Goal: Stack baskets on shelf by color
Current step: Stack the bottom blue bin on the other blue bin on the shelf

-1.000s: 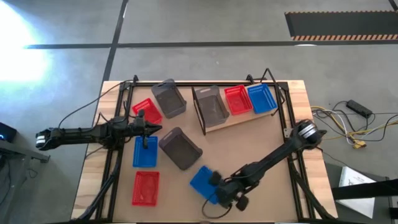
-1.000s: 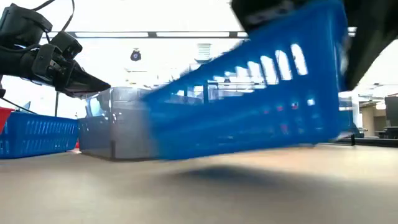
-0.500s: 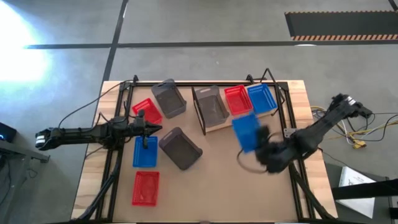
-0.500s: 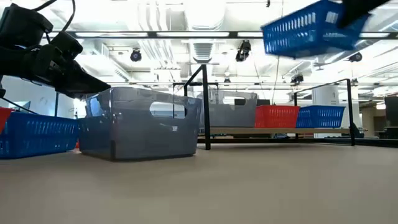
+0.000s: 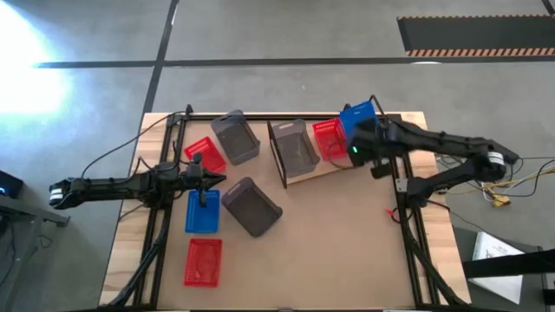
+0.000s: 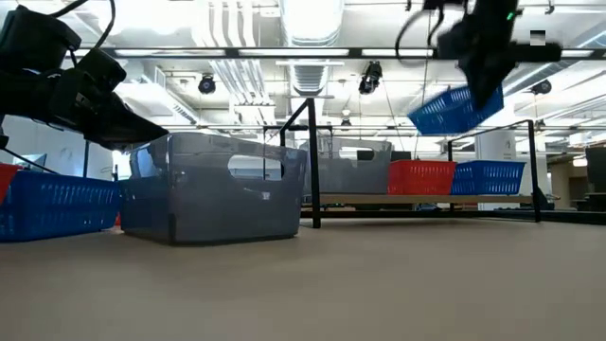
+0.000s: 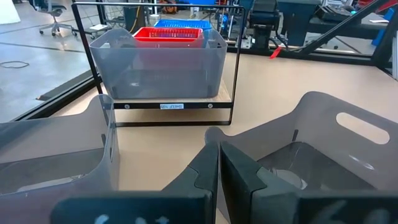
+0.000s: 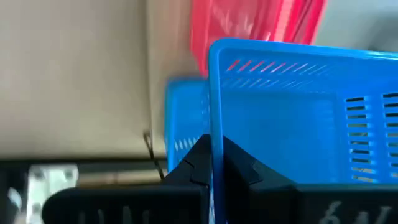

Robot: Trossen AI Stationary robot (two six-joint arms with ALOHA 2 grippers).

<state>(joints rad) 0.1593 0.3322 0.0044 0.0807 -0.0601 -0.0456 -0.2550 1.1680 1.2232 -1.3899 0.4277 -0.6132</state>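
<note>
Table (image 5: 347, 251): we see the big brown top under everything, and both arms reach in over it.
Shelf (image 5: 323, 171): light board on a black wire frame, sitting below and just to the left of the right claw.
Grey baskets: one on the shelf (image 5: 293, 147) at its left end, well left of the right claw. Two more are on the table, one (image 5: 235, 136) up by the far edge and one (image 5: 252, 206) just right of the left claw.
Red baskets: one on the shelf (image 5: 328, 139), right beside the right claw. Two are on the table, (image 5: 205, 154) just behind the left claw and (image 5: 203, 262) well in front of it.
Blue baskets: the carried blue basket (image 6: 455, 109) hangs tilted in the air, above the blue shelf basket (image 6: 489, 176) that we see in the low view. A third (image 5: 201, 211) lies on the table directly under the left claw.
Right claw (image 8: 212, 163): up over the shelf's right end, fingers pinched tight on the rim of the carried blue basket.
Left claw (image 7: 219, 163): fingers pressed together with nothing between them, hovering over the table's left side, grey baskets either side of it.
</note>
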